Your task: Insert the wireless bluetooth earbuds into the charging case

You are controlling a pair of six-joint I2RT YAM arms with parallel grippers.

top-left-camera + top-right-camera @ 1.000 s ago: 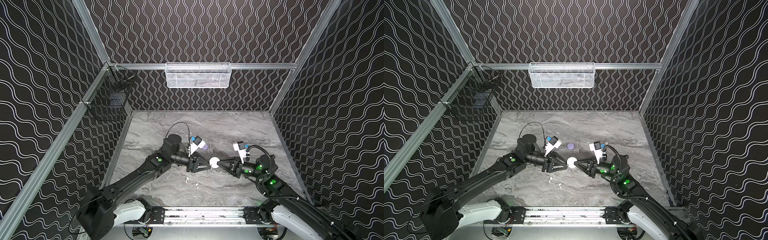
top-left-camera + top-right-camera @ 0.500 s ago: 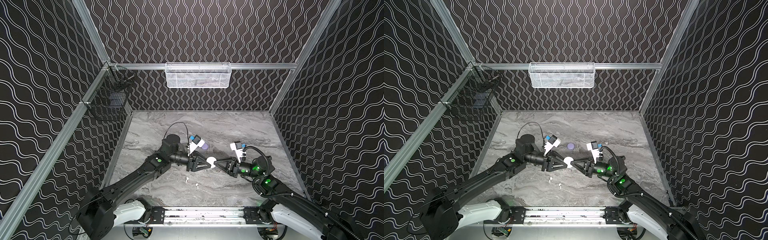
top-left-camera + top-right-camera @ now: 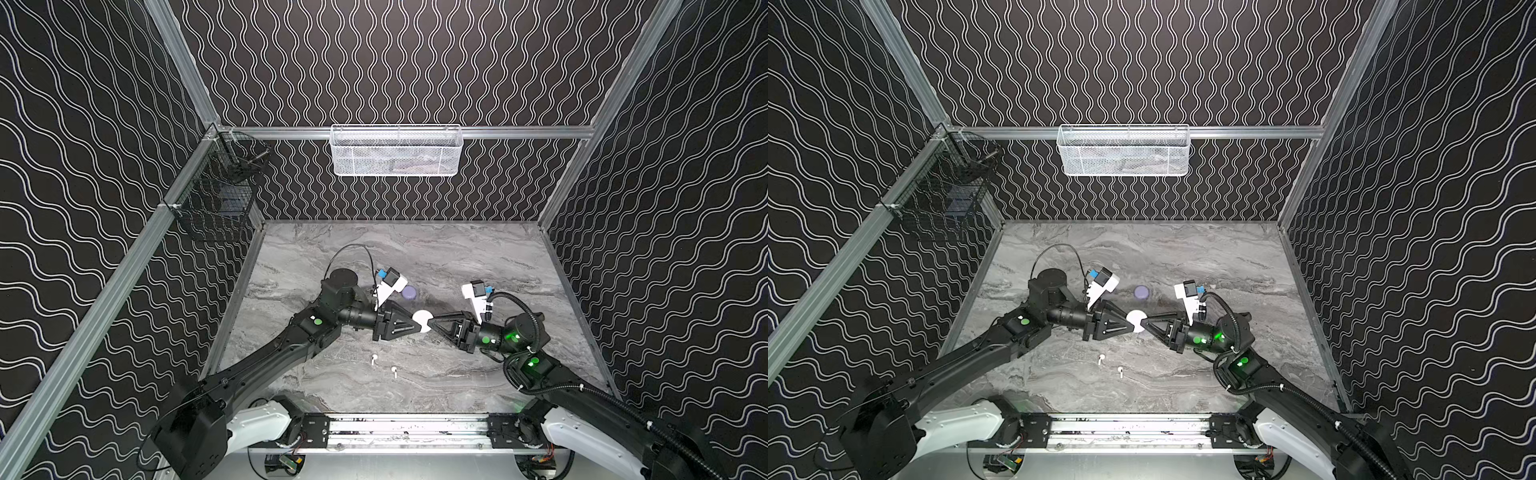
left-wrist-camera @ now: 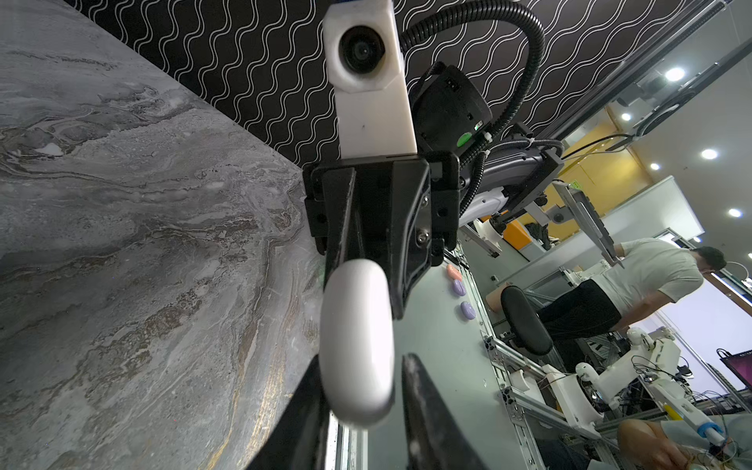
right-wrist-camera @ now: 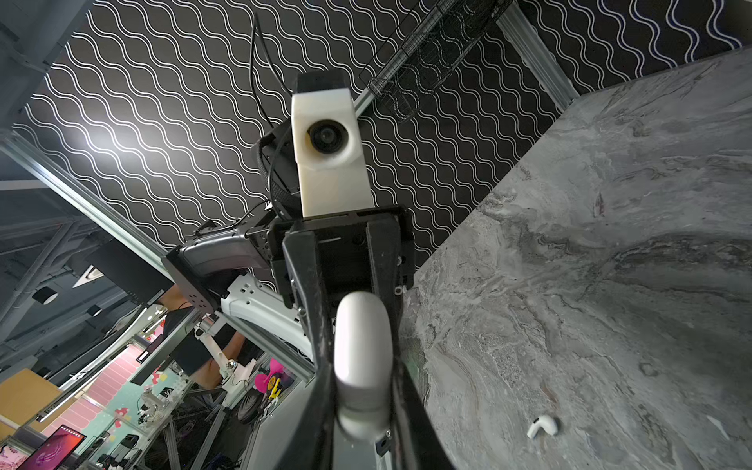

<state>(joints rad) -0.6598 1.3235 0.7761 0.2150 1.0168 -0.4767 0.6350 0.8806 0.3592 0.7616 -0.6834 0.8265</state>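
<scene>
A round white charging case (image 3: 422, 321) (image 3: 1136, 321) hangs above the middle of the marble table, between my two grippers, which meet tip to tip. My right gripper (image 3: 433, 322) (image 5: 362, 386) is shut on the case (image 5: 362, 358), a finger pressed to each flat side. From the other side my left gripper (image 3: 417, 325) (image 4: 360, 366) straddles the case (image 4: 358, 346). One finger touches it and a thin gap shows at the other. Two white earbuds (image 3: 374, 359) (image 3: 394, 371) lie on the table nearer the front. One earbud (image 5: 543, 425) shows in the right wrist view.
A round lavender case (image 3: 409, 293) (image 3: 1141, 291) lies on the table just behind the grippers. A white mesh basket (image 3: 396, 150) hangs on the back wall and a black wire basket (image 3: 216, 199) on the left wall. A metal rail (image 3: 407, 428) runs along the front edge.
My right gripper has carried the white case leftward to the left gripper's tips. The left jaws have narrowed around the case.
</scene>
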